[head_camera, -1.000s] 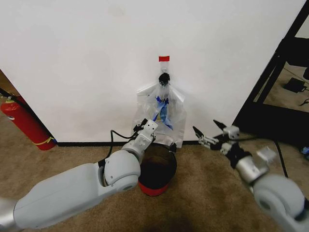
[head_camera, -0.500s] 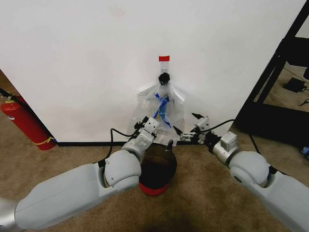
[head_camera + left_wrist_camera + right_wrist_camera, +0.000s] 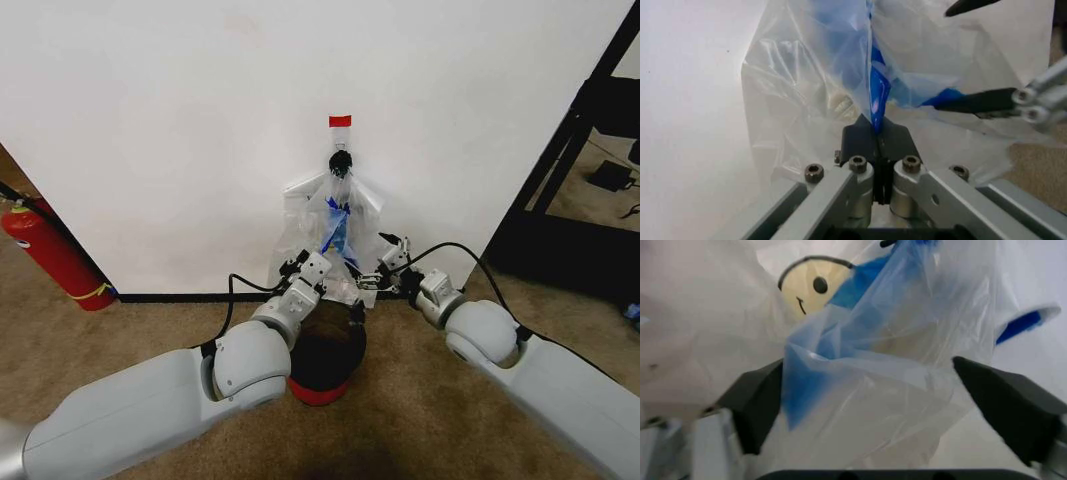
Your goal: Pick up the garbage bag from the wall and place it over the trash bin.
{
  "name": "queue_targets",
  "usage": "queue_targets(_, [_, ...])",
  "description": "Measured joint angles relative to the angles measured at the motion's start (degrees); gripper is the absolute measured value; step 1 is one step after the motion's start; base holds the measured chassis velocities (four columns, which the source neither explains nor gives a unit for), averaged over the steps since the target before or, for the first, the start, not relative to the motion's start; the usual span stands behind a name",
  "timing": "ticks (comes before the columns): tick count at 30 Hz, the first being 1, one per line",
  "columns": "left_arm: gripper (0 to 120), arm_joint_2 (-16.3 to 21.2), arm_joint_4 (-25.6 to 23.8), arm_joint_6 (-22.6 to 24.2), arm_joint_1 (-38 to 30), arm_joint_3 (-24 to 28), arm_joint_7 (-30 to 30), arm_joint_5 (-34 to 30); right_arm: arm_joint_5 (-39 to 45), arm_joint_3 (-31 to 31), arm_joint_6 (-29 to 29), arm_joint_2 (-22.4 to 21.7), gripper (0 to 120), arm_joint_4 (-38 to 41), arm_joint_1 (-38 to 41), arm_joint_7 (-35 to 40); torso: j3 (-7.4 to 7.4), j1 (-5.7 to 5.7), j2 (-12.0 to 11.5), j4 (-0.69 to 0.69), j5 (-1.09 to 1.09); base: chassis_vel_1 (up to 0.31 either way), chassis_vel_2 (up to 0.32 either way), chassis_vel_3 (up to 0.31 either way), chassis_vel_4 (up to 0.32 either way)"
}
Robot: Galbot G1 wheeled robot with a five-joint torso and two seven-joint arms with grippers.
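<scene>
The garbage bag (image 3: 336, 228), thin see-through plastic with blue patches and a yellow smiley (image 3: 808, 290), hangs on the white wall (image 3: 180, 120) from a black hook under a strip of red tape. My left gripper (image 3: 300, 268) is at the bag's lower left, shut (image 3: 875, 134) on a blue fold of the plastic. At the bag's lower right, my right gripper (image 3: 373, 266) is open (image 3: 873, 390), with bunched plastic lying between its spread fingers (image 3: 1003, 400). The black wire-mesh trash bin (image 3: 326, 350) with a red base stands on the carpet just below both grippers.
A red fire extinguisher (image 3: 52, 255) stands by the wall at the far left. A black frame (image 3: 575, 150) borders the wall's right end. A black baseboard (image 3: 170, 297) runs along the wall's foot. Brown carpet surrounds the bin.
My right arm has swung left from open floor to the bag, and its open fingers now straddle the lower right plastic. The left gripper has edged slightly along the bag's lower left.
</scene>
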Motion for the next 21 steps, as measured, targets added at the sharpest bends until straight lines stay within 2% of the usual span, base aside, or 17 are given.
queue_targets(4, [0,0.18,-0.26,0.0,0.05,0.05,0.07,-0.12,-6.17,-1.66,0.05,-1.01,69,-0.43,1.73,-0.87,0.0,0.0,0.0,-0.01,-0.01,0.0,0.0,0.0,0.0])
queue_targets(7, [0,0.2,-0.37,0.0,0.09,0.06,0.07,-0.21,-8.43,-2.34,0.05,-1.68,61,-0.52,2.25,-1.46,0.0,0.0,0.0,-0.02,-0.01,0.0,0.0,0.0,0.0])
queue_targets(11, [0,0.14,-0.71,0.0,0.2,0.22,0.08,-0.35,-11.79,-3.88,-0.65,-2.23,42,-0.81,3.44,-2.16,0.0,0.0,0.0,-0.01,-0.01,0.0,0.0,0.0,0.0])
queue_targets(14, [0,0.14,-0.81,0.0,0.26,0.24,0.08,-0.36,-11.89,-4.13,-1.5,-2.25,39,-0.77,3.7,-2.19,0.0,0.0,0.0,-0.01,-0.01,0.0,0.0,0.0,0.0])
queue_targets(15, [0,0.16,-0.98,0.0,0.37,0.25,0.07,-0.39,-11.83,-4.7,-2.57,-2.31,30,-0.68,4.14,-2.24,0.0,0.0,0.0,-0.01,0.0,0.0,0.0,0.0,0.0])
queue_targets(21, [0,0.73,-1.8,-0.04,0.96,-0.13,0.03,-0.4,-4.31,-5.38,-6.03,-1.79,10,0.51,4.76,0.52,0.0,0.0,0.0,-0.01,-0.01,0.0,0.0,0.0,0.0])
